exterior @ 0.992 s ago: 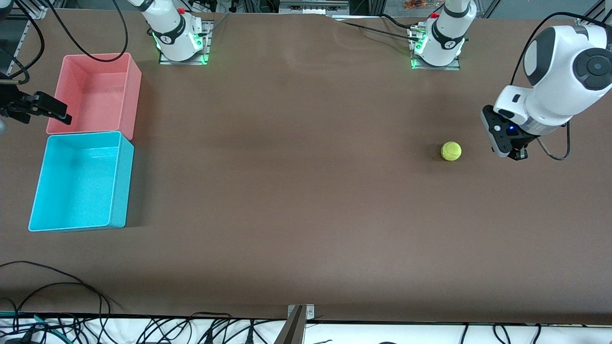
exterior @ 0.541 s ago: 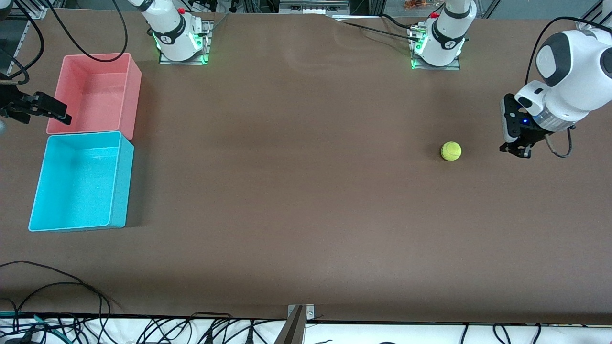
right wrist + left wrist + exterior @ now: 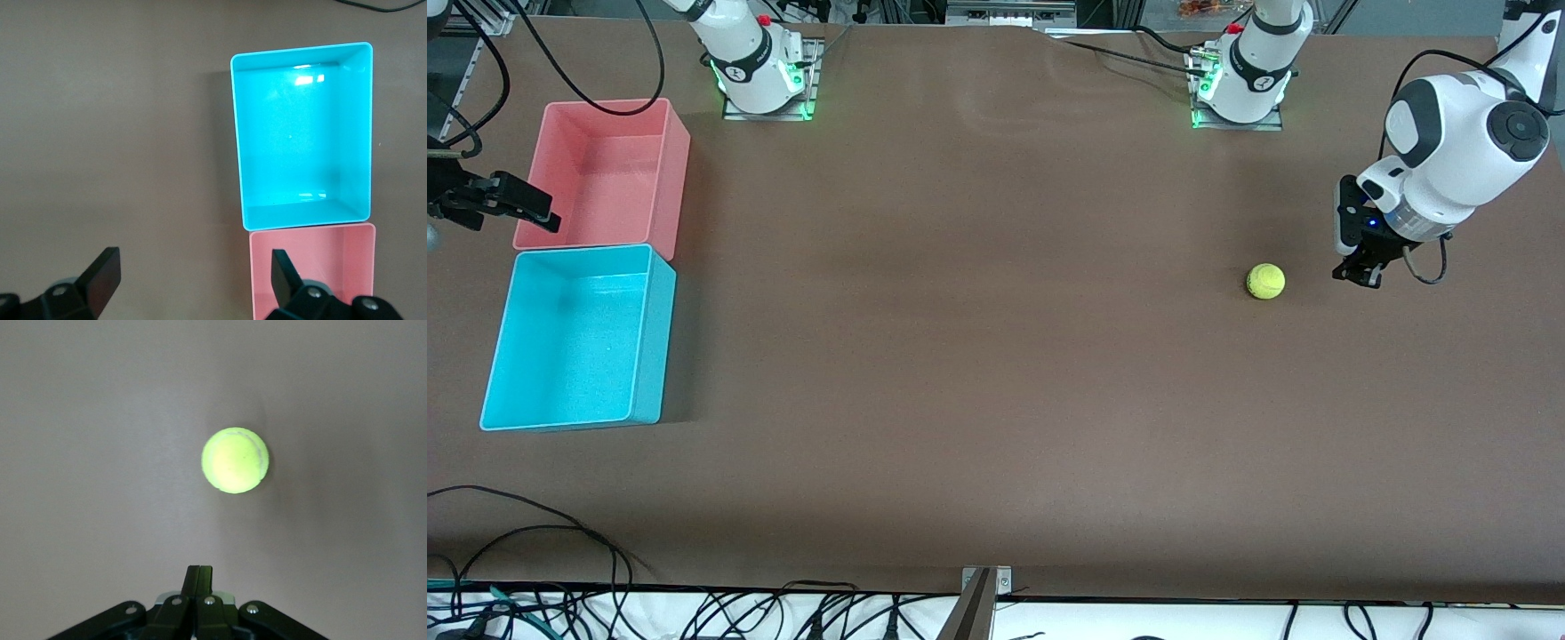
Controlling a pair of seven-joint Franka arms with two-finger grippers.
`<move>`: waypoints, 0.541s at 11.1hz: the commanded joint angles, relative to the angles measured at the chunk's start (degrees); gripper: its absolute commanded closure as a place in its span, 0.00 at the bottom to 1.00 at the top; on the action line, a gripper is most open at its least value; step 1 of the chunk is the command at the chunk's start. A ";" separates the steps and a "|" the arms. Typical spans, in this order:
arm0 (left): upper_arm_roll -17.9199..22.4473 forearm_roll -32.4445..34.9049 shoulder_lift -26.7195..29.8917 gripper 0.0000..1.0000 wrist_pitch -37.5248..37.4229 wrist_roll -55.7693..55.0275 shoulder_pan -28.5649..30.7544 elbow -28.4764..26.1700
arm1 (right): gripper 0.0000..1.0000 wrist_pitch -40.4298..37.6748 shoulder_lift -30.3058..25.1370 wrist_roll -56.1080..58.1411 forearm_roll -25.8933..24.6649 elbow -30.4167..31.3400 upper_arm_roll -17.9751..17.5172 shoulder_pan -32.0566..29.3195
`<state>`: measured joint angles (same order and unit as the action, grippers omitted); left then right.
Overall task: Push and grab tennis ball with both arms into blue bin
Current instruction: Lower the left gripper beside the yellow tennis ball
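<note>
Brown tabletop fills the scene, with a tangle of black cables along the edge nearest the front camera. Taking the tennis ball as the landmark: it sits alone on bare tabletop toward the left arm's end, touching nothing. Just beside it, on the side toward that end of the table, hangs the left gripper, low over the surface with a clear gap to the ball. Its jaws are clenched together on nothing; the left wrist view shows the fingertips pressed into one thin black point aimed at the ball, only their tips inside the picture.

Well apart from the ball, at the right arm's end, sits the blue bin, open-topped. Touching it, farther from the front camera, is the pink bin. The right gripper waits beside the pink bin, half cut off by the picture's edge, its arm mostly out of sight. Its jaws stand wide apart, released, holding nothing, as the right wrist view shows; the pink bin there is cut off.
</note>
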<state>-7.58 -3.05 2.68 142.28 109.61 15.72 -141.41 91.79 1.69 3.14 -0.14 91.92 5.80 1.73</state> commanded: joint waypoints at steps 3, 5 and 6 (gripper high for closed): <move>-0.33 -3.01 -4.43 1.00 9.85 5.79 3.43 -3.52 | 0.00 -0.47 -0.02 0.02 -0.30 -0.77 -0.09 -0.06; -0.42 -3.10 -7.85 1.00 13.44 5.79 4.58 -3.52 | 0.00 -0.83 -0.37 -0.07 -0.47 -0.94 -0.35 0.11; -0.42 -3.10 -9.52 1.00 16.42 5.70 4.58 -4.39 | 0.00 -0.39 -0.20 0.02 -0.22 -0.86 -0.09 0.03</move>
<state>-7.52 -3.65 -3.21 153.12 112.56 19.28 -144.90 91.75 1.67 3.14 -0.14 91.85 5.76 1.74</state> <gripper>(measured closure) 0.991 0.000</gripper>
